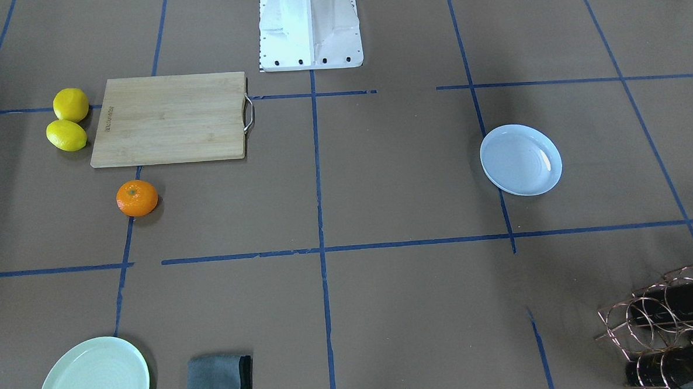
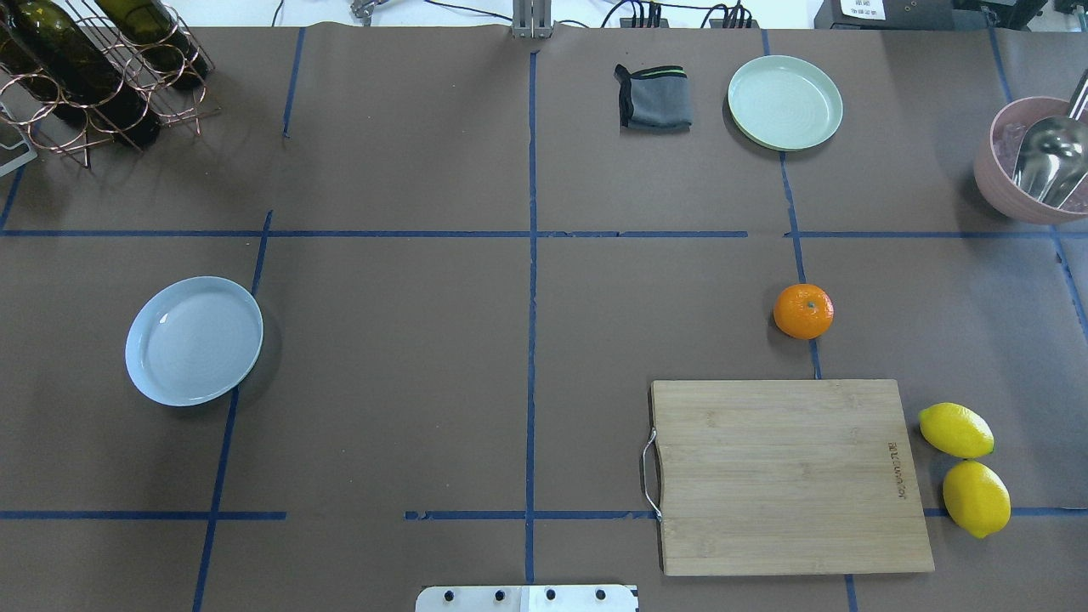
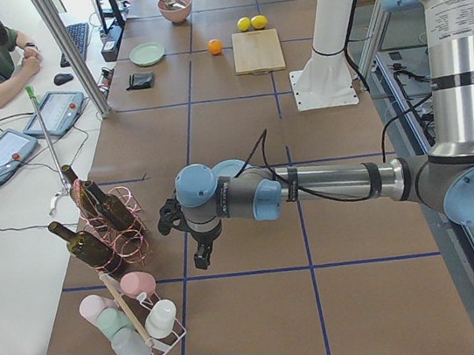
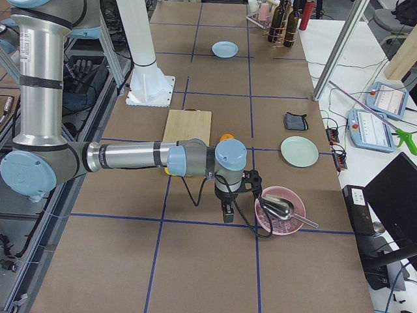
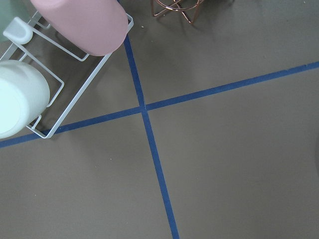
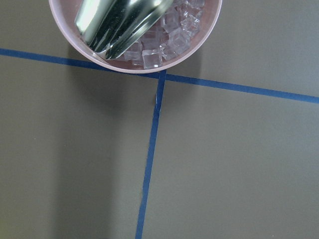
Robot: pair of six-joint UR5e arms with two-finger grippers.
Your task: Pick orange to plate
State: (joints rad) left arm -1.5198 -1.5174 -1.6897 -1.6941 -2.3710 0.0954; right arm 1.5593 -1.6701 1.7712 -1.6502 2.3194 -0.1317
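The orange [image 2: 802, 311] lies on the brown table on the robot's right side, just beyond the cutting board's far edge; it also shows as the orange [image 1: 136, 198]. The pale blue plate [image 2: 194, 340] sits bare on the robot's left side, far from the fruit, seen too as the plate [image 1: 520, 159]. Neither gripper appears in the overhead or front views. The left gripper [image 3: 201, 255] hangs over the table's left end near the bottle rack. The right gripper [image 4: 226, 212] hangs at the right end beside the pink bowl. I cannot tell whether either is open or shut.
A bamboo cutting board [image 2: 786, 476] has two lemons [image 2: 965, 459] beside it. A mint-green plate [image 2: 784, 102] and a grey cloth [image 2: 653, 96] sit at the far side. A pink bowl [image 2: 1024, 161] holds ice and a scoop. A wire wine rack [image 2: 93, 68] stands at the far left.
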